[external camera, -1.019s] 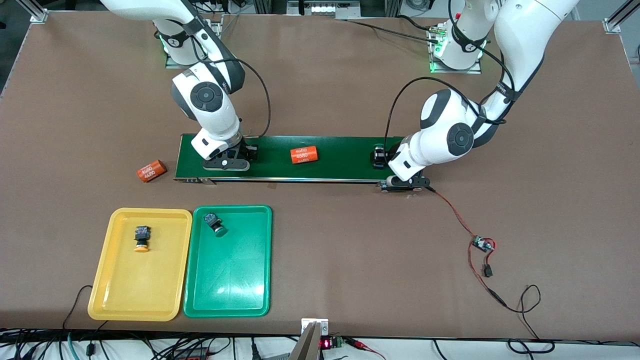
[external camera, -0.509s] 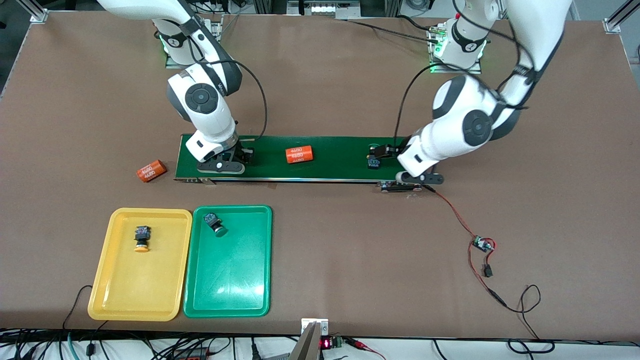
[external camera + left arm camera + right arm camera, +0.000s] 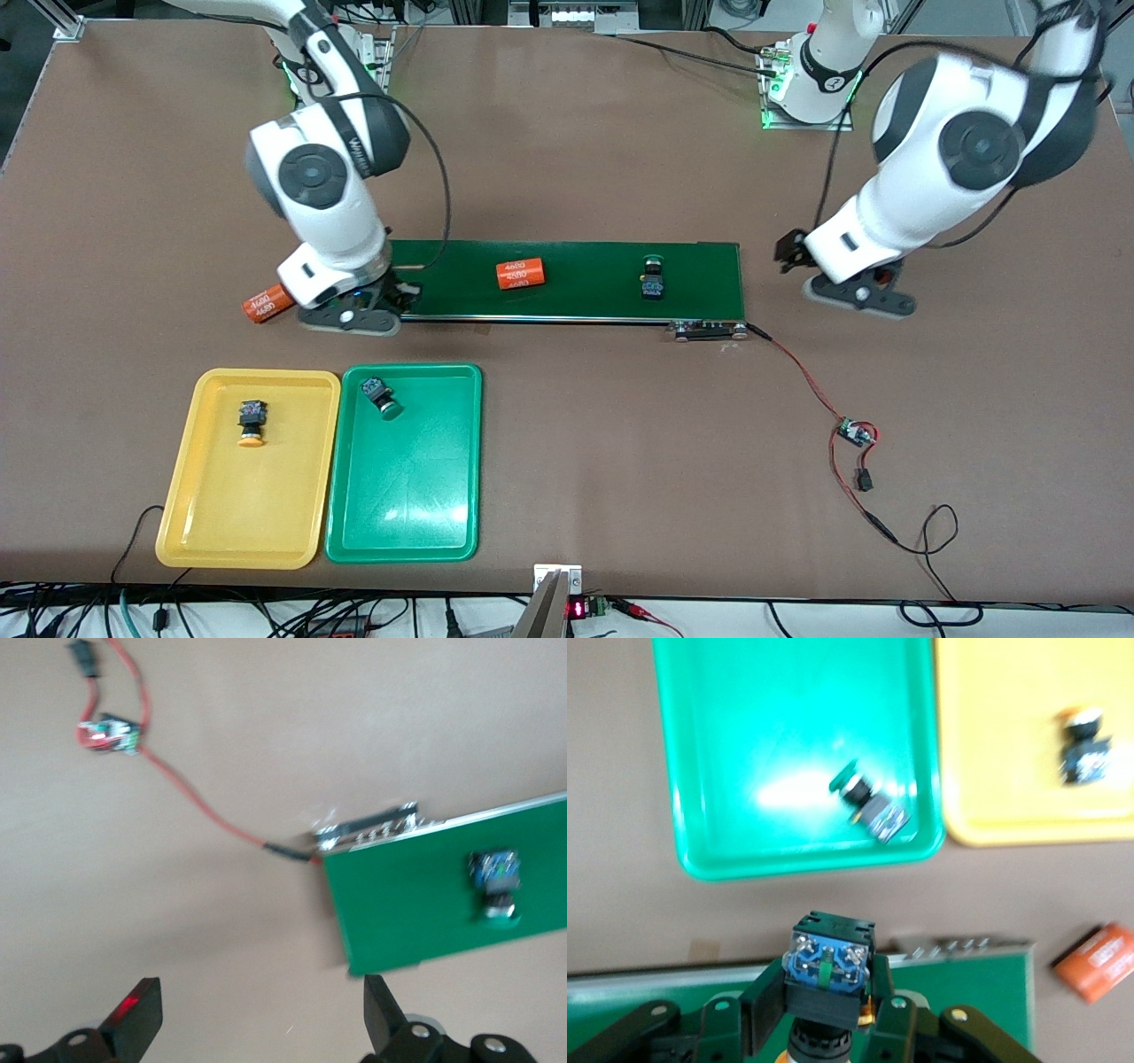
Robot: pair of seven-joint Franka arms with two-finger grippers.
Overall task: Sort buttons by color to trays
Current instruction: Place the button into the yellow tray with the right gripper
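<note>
My right gripper [image 3: 394, 297] is shut on a button [image 3: 828, 966] with a blue-black body, and a bit of orange shows at its cap. It hangs over the conveyor belt's [image 3: 576, 279] end toward the right arm. A green-capped button [image 3: 654, 283] lies on the belt near the left arm's end. My left gripper [image 3: 791, 252] is open and holds nothing, over bare table just off that end. Nearer the camera, the yellow tray [image 3: 204, 496] holds a yellow-capped button [image 3: 252, 423], and the green tray [image 3: 407, 496] holds a green-capped button [image 3: 379, 396].
One orange cylinder [image 3: 520, 273] lies on the belt; another orange cylinder [image 3: 266, 303] rests on the table beside my right gripper. A red wire runs from the belt's end to a small circuit board [image 3: 855, 432] toward the left arm's end.
My left gripper opened, left the green-capped button on the belt and drew away off the belt's end. My right gripper carried its button toward the belt's end. The cylinder on the belt drifted that way.
</note>
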